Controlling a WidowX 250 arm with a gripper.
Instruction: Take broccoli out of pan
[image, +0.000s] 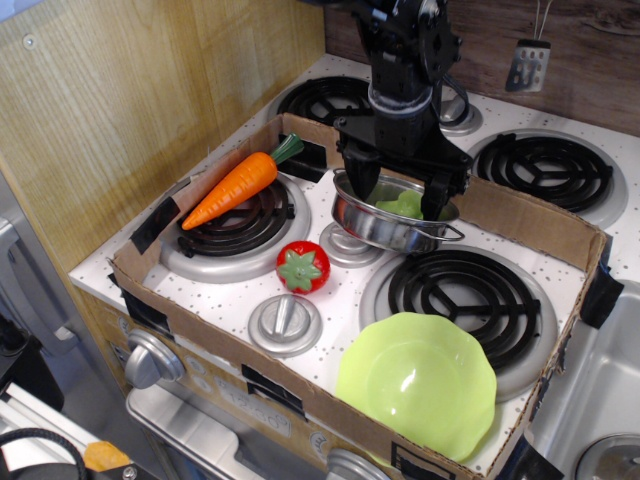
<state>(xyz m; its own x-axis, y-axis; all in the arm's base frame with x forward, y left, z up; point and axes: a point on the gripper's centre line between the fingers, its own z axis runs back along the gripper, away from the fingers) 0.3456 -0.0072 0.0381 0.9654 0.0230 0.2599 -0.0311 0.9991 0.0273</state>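
Note:
The shiny steel pan (375, 229) stands in the middle of the toy stove inside the cardboard box. The pale green broccoli (403, 205) lies inside it toward the right. My black gripper (398, 196) hangs straight over the pan, open, with one finger (362, 180) dipped inside the left rim and the other finger (437, 195) at the right rim. The broccoli sits between the fingers and they do not visibly touch it. Part of the broccoli is hidden by the right finger.
An orange carrot (235, 185) lies on the left burner. A red tomato (302, 267) stands in front of the pan. A lime-green plate (417, 382) sits at the front right. The cardboard box wall (520, 215) runs just behind the pan.

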